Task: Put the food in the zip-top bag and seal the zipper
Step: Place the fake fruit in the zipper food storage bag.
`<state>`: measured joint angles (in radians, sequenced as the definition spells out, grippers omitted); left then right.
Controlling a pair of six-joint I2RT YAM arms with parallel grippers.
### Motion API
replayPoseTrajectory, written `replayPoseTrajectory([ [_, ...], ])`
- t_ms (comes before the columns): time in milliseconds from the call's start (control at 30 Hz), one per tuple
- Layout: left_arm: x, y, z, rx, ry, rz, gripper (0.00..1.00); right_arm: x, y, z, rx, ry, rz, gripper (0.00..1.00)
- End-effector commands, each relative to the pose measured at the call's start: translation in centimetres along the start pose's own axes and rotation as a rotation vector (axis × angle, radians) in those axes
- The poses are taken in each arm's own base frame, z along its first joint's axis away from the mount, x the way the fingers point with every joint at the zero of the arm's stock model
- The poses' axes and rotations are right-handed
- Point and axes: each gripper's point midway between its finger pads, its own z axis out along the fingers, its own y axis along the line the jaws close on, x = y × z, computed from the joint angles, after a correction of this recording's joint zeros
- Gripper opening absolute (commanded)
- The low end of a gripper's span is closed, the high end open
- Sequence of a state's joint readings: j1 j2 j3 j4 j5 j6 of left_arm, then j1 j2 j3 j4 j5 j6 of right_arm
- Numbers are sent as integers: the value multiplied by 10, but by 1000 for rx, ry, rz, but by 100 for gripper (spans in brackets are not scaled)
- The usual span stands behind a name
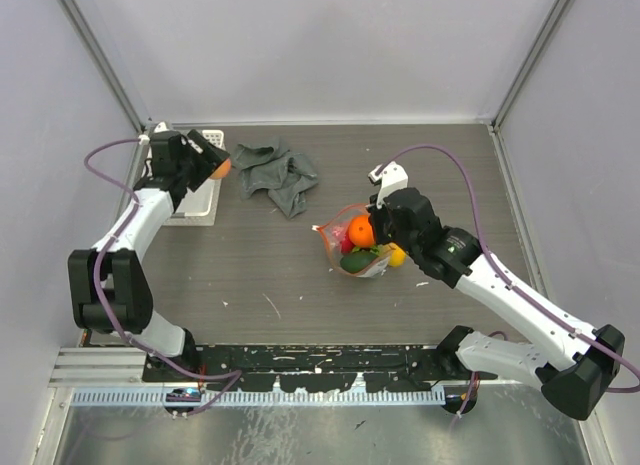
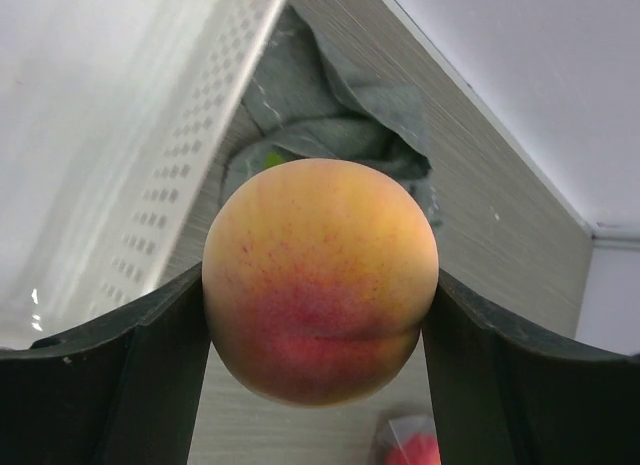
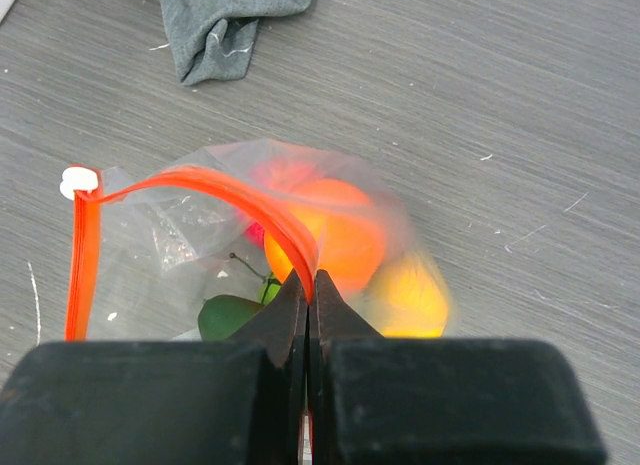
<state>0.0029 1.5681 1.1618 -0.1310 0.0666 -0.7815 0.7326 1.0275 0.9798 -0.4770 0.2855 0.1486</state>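
1. Peach (image 2: 320, 280) sits squeezed in your left gripper (image 1: 207, 166), up by the white basket (image 1: 196, 203), ready to carry over.
2. Your right gripper (image 3: 308, 290) is pinched tight on the zipper (image 3: 200, 185), lifting the zip-top bag (image 3: 150, 250) so its mouth gapes.
3. Other food (image 3: 335, 240) lies inside already.

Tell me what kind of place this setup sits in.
Probably a lab test booth: blank grey walls enclose a wood-grain table, the left arm and right arm are bolted to a rail at its near edge, and the peach looks like a toy.
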Motion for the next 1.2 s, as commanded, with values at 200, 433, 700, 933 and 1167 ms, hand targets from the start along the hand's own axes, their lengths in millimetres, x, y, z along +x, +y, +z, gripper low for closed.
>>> replayPoseTrajectory([
  [200, 33, -57, -65, 202, 78, 78, 51, -33, 14, -12, -71, -66, 73, 0],
  [433, 66, -94, -110, 353, 178, 141, 51, -33, 22, -10, -104, -45, 80, 1],
  [700, 96, -122, -165, 503, 243, 224, 51, -38, 25, -9, -112, -47, 89, 1],
  [933, 138, -150, -216, 700, 345, 357, 51, -35, 28, -8, -123, -34, 108, 1],
  [1167, 173, -160, -246, 806, 386, 445, 50, -33, 31, -8, -134, -26, 120, 1],
])
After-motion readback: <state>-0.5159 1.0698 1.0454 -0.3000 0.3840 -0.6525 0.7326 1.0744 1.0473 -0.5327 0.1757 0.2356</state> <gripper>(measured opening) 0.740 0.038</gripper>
